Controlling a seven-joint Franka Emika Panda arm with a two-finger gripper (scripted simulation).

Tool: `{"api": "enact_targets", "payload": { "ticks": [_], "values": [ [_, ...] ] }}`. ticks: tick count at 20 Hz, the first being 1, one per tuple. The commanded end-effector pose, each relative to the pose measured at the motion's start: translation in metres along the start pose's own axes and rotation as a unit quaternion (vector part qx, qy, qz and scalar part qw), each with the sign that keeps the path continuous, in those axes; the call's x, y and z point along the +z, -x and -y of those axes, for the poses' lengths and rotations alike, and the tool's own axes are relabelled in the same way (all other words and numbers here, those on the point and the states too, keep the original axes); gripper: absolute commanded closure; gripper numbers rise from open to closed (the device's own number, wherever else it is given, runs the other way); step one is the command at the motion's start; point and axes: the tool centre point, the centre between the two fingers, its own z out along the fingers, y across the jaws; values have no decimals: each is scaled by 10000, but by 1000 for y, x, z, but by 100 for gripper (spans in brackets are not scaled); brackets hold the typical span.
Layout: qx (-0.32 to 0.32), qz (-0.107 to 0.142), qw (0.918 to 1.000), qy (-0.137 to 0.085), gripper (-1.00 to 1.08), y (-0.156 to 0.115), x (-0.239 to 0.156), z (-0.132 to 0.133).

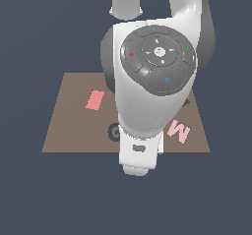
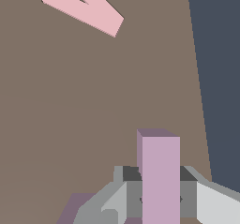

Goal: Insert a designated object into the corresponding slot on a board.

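In the wrist view my gripper (image 2: 159, 197) is shut on the lilac-purple L-shaped piece (image 2: 159, 171). One leg of the piece stands up between the grey fingers (image 2: 129, 190), above the brown board (image 2: 70, 106). In the exterior view my arm covers the middle of the board (image 1: 69, 131) and hides the gripper and the piece. A small dark patch (image 1: 186, 102) shows beside the arm on the exterior view's right; I cannot tell whether it is the L-shaped slot. No slot shows in the wrist view.
A pink W (image 1: 179, 130) lies on the board at the exterior view's right, also in the wrist view (image 2: 86, 7). A salmon-red rectangle (image 1: 94, 100) lies at the left. A dark G-shaped recess (image 1: 112, 132) is half hidden by the arm. The board's edge (image 2: 199, 101) runs close to the gripper.
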Motion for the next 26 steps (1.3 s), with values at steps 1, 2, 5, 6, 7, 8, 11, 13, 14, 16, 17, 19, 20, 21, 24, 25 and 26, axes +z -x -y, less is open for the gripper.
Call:
{"api": "enact_targets", "payload": {
  "ticks": [1,2,5,6,7,8,11,13,14,16,17,19,20,21,24,25,26],
  "values": [
    [-442,0,9990,4,108,-25,-1,12],
    [-620,0,9981,4,108,-35,-1,17],
    [-1168,-1,9932,4,108,-64,-2,37],
    [-1355,-1,9908,4,108,-73,-2,44],
    [-1544,-1,9880,4,108,-83,-2,52],
    [-1721,-1,9851,4,108,-91,-2,60],
    [-2174,-1,9761,4,108,-111,-3,82],
    [-2419,-1,9703,3,108,-121,-3,94],
    [-2526,-1,9676,3,108,-125,-3,100],
    [-2713,-1,9625,2,108,-132,-3,110],
    [-2793,-1,9602,2,108,-135,-3,115],
    [-2927,-1,9562,1,108,-140,-4,122],
    [-2982,-1,9545,1,108,-142,-4,126],
    [-3028,-1,9530,1,108,-143,-4,128],
    [-3124,-1,9500,0,108,-146,-4,134],
    [-3141,-1,9494,0,108,-146,-4,135],
    [-3151,-1,9491,0,108,-147,-4,136]
  ]
}}
